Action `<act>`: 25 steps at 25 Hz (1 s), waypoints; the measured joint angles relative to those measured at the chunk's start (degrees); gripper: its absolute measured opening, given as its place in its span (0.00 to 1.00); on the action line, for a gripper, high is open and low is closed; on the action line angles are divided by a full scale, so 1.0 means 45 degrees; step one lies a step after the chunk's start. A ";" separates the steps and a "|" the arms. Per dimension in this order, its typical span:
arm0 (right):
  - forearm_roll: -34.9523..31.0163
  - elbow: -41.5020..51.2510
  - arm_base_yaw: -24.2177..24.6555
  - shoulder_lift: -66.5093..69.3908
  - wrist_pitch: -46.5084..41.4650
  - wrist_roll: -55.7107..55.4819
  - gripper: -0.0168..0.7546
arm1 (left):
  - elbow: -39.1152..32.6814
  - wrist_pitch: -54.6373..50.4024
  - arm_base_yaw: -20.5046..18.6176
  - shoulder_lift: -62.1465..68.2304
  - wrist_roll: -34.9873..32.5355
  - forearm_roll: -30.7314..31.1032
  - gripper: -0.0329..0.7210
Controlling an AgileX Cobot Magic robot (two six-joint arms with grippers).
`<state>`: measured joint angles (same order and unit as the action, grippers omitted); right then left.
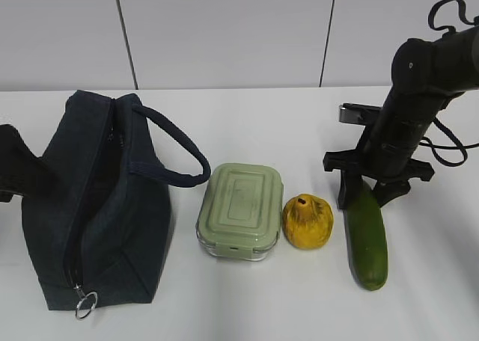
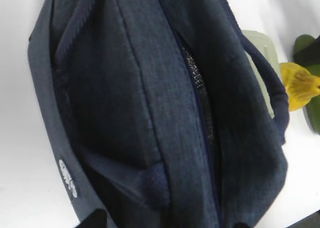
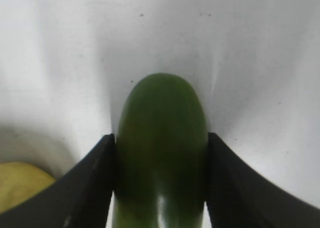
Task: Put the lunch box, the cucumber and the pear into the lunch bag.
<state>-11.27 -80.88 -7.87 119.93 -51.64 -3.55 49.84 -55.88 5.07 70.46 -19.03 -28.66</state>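
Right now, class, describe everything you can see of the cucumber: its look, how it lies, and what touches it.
The cucumber is smooth, dark green and glossy, thick and straight with rounded ends. It lies flat on the white table, right of the pear and apart from it. Its far end sits between the fingers of the right gripper, whose black fingers press against both its sides in the wrist view.

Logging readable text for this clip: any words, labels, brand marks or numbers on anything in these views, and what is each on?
Small white printed label on the side of the lunch bag, left wrist view: too blurred to read.
Lunch box lid: embossed ridges only, no lettering visible.
Cucumber, pear, table: no text or numbers visible.
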 joint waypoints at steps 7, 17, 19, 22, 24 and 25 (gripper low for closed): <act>0.0000 0.0000 0.0000 0.0000 0.0000 0.0000 0.52 | 0.0012 0.0342 0.0291 0.0638 -0.0157 0.0045 0.43; 0.0156 -0.0080 0.0000 0.0000 0.0044 0.0000 0.52 | 0.0012 0.1199 0.0836 0.0824 -0.0230 0.0492 0.05; 0.0271 -0.0294 0.0000 0.0000 -0.0066 0.0024 0.51 | 0.0012 0.1245 0.0836 0.0824 -0.0230 0.0492 0.05; 0.0383 -0.0757 0.0000 0.0000 -0.0307 0.0040 0.50 | 0.0012 0.1259 0.0836 0.0824 -0.0230 0.0511 0.05; 0.0463 -0.1148 0.0000 0.0000 -0.0663 0.0040 0.50 | 0.0012 0.1259 0.0836 0.0824 -0.0230 0.0522 0.05; 0.0490 -0.1408 0.0000 0.0000 -0.0885 0.0083 0.50 | 0.0012 0.1269 0.0836 0.0824 -0.0230 0.0522 0.05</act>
<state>-9.06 -87.21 -7.87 119.93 -55.62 -3.17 49.89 -50.17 8.83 74.16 -20.06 -26.31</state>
